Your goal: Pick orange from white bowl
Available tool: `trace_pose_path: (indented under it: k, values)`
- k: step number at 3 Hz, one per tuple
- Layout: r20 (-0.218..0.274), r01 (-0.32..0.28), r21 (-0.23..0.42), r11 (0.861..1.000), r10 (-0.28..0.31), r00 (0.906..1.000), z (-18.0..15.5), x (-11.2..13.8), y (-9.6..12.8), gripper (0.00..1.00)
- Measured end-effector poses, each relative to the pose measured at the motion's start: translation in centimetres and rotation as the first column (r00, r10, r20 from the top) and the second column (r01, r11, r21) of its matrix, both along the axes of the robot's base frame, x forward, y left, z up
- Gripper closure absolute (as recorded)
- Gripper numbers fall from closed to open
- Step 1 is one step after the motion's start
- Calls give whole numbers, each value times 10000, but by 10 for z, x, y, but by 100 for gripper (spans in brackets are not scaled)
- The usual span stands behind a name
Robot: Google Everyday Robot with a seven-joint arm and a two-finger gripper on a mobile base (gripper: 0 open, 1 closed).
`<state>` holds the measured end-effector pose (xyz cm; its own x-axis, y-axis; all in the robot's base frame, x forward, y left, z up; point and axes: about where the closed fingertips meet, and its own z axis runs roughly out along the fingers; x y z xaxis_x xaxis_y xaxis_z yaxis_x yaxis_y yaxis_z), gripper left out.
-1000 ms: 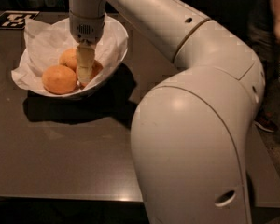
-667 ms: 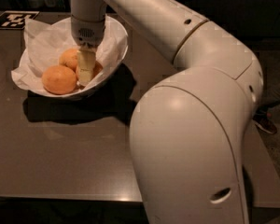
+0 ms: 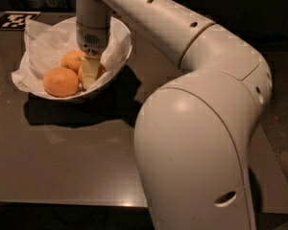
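Sinking a touch lower than a second ago, the end effector [image 3: 89, 73] is now reaching deeper into the white bowl [image 3: 128, 47], while the fruit is lying just where it was.

Closest to me, the robot's arm [image 3: 197, 143] is looming over the near right corner of the bench [image 3: 62, 162], its pale shell bending away toward the far left. Past a stretch of dark benchtop, the bowl is sitting near the far left corner, with crumpled paper [image 3: 43, 47] spilling over its rim. Inside, the front orange [image 3: 61, 82] is resting on the paper at the near left side, the back orange [image 3: 72, 59] is tucked just behind it, and the third orange [image 3: 100, 70] is lying to their right, half hidden. The end effector is hanging straight down against that third one. Whether it is spread or already pinching the fruit, I cannot tell from where I am standing. Farther still, a black-and-white marker [image 3: 14, 19] is lying at the far left corner.

I am guessing an orange like this is fairly light and firm, with a slightly yielding peel that grips well. Being round, though, it is liable to roll on that loose paper. The safest hold, I am thinking, is from above, across its widest middle, squeezing gently and staying clear of the paper folds.
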<state>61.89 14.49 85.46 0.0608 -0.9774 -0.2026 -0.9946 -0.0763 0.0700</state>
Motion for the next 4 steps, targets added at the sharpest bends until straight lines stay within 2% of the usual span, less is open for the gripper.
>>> trace_pose_path:
  k: [2,3,4]
  values:
    - [224,53,258,9997,-59,9997,0,7,9,92]
    - [768,39,682,9977,-91,9970,19,-3,0,100]
    - [1352,24,1335,9911,-206,9906,49,-26,-11,100]
